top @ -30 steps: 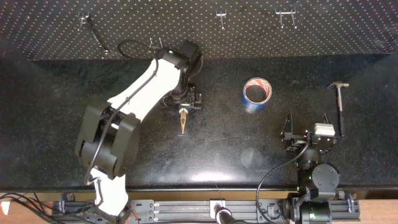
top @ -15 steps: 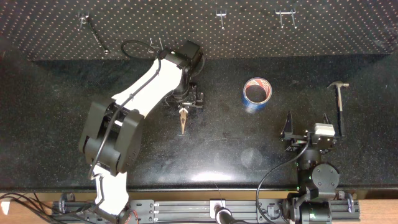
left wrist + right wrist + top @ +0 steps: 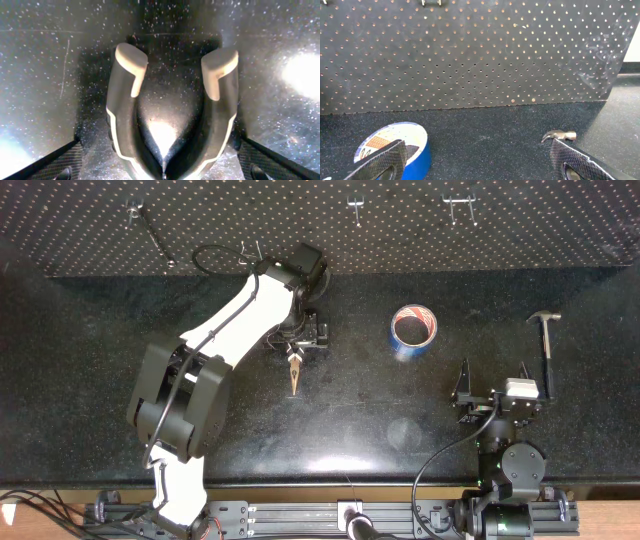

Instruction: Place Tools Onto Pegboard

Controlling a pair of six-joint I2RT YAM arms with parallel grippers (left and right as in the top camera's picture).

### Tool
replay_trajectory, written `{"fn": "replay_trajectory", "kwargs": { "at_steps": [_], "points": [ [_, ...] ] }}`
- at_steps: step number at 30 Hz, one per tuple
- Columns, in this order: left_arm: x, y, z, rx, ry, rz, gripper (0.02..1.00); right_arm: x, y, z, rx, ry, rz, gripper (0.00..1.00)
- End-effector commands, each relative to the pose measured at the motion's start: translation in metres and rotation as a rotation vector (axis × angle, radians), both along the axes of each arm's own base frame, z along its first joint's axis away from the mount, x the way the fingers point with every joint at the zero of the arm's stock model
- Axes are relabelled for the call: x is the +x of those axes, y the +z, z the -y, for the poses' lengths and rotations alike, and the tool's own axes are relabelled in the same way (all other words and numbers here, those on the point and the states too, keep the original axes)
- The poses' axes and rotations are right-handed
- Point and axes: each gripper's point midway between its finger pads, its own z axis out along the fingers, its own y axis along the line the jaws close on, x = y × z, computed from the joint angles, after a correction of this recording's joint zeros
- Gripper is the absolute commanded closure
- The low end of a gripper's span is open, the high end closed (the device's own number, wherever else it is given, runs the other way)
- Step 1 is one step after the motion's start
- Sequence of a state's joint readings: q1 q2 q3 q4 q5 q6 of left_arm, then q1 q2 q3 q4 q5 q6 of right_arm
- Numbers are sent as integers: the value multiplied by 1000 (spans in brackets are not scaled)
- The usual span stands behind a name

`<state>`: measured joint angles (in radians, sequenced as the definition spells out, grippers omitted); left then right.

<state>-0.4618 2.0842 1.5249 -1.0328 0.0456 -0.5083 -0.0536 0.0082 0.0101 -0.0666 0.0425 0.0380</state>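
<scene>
Top view: fixed overhead, facing straight down, set far enough off to take in the whole table (image 3: 100, 400), with pegboard (image 3: 300, 220) along upper edge.

Left wrist view: carried on left wrist, facing down, very near table (image 3: 40, 75); pliers (image 3: 122, 110) seen close up.

Right wrist view: carried low on right wrist, facing level across table (image 3: 485, 130) toward pegboard (image 3: 470, 55), at middle range.

Shared between top and left wrist: pliers (image 3: 294, 372) and surrounding table patch.

Shared between top and right wrist: tape (image 3: 405, 350), hammer (image 3: 547, 345) and pegboard foot; same tape (image 3: 417, 150) and hammer (image 3: 560, 135) seen from the side.
</scene>
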Motion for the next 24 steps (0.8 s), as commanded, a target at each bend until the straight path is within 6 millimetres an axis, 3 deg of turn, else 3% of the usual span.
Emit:
{"fn": "replay_trajectory", "kwargs": {
  "at_steps": [1, 2, 5, 13, 22, 24],
  "points": [
    [1, -9, 4, 2, 11, -19, 108, 0, -2, 0, -16, 5, -3, 64],
    [1, -9, 4, 2, 6, -19, 108, 0, -2, 0, -16, 5, -3, 64],
    [1, -9, 4, 2, 2, -18, 386, 0, -2, 0, -16, 5, -3, 62],
    [2, -9, 13, -8, -19, 3, 408, 0, -2, 0, -16, 5, -3, 62],
    [2, -9, 15, -10, -23, 5, 564, 0, -2, 0, -16, 5, -3, 62],
    [2, -9, 15, -10, -23, 5, 660, 0, -2, 0, -16, 5, -3, 64]
  ]
}}
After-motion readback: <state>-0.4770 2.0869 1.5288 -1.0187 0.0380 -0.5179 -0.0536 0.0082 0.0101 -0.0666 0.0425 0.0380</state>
